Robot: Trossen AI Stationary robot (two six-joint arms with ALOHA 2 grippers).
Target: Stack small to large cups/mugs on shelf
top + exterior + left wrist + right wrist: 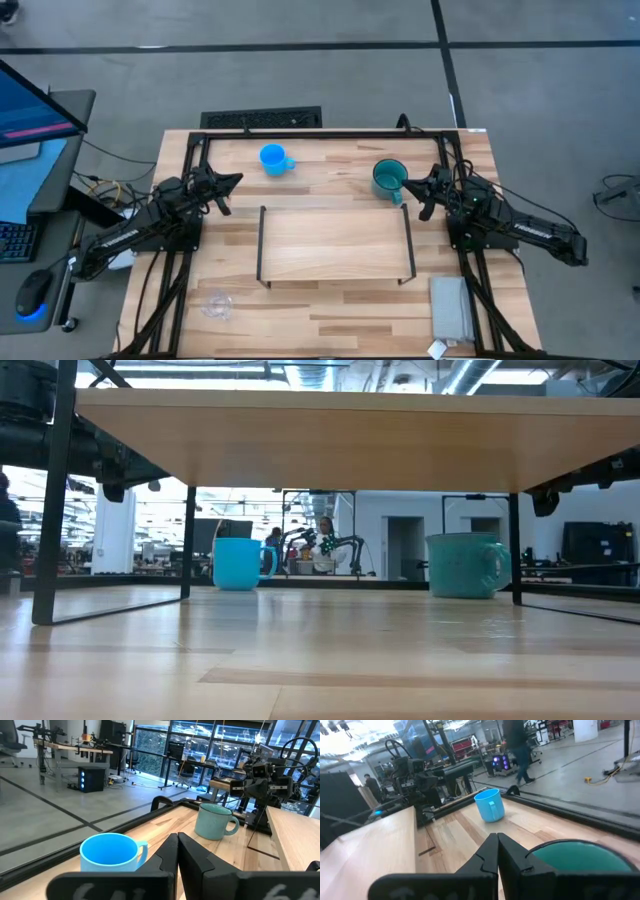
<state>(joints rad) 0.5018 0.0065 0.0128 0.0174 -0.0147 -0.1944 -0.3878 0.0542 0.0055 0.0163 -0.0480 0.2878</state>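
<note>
Tabletop: your right gripper, fingers pressed together and empty, sits beside the teal mug; rigid, likely heavy, so take its rim.

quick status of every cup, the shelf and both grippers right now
blue mug: upright on the table, behind the shelf, not stacked
teal mug: upright on the table, by the right gripper, not held
clear glass cup: on the table, in front of the shelf
shelf: top bare
left gripper: shut, holds nothing
right gripper: shut, beside the teal mug
</note>
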